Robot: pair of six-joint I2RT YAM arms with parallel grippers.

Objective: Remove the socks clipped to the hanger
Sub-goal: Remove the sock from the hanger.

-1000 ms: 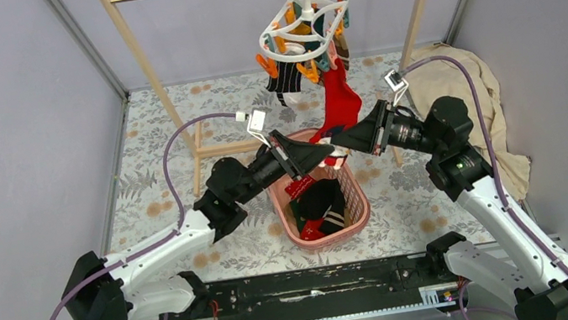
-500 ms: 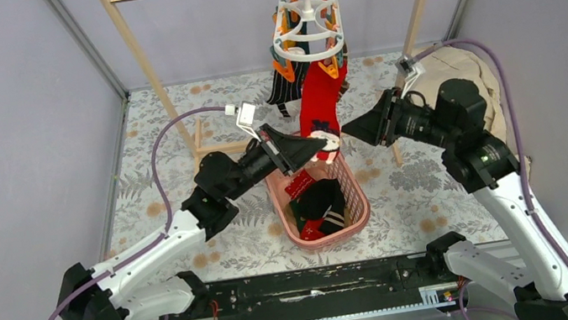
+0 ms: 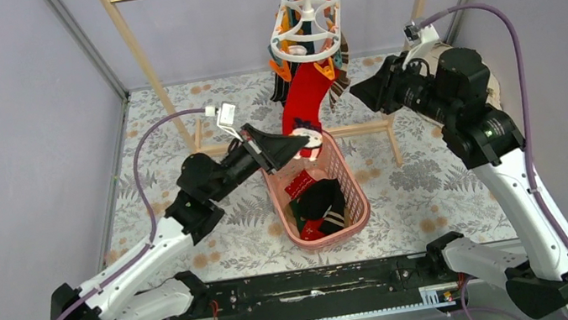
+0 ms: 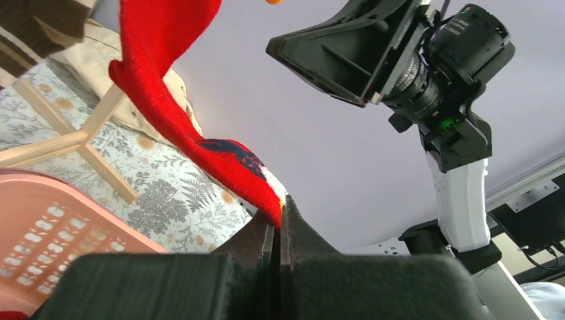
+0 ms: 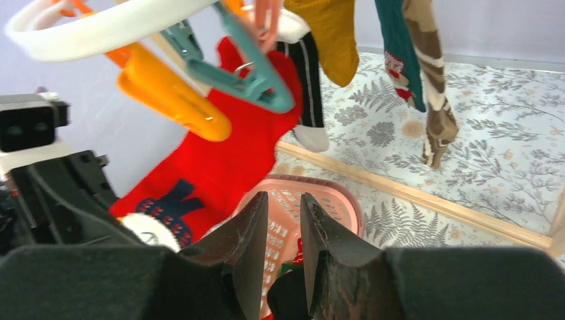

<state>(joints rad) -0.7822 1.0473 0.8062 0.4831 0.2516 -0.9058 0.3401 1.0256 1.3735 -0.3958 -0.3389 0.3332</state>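
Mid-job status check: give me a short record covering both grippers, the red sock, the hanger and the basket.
left gripper: shut on the toe of the red sock, over the basket's far rim
right gripper: open, empty, beside the hanger
red sock: hangs from the hanger, pulled down toward the left gripper
hanger: hooked on the rack rail, more socks clipped on
basket: pink, below the hanger, loose socks inside
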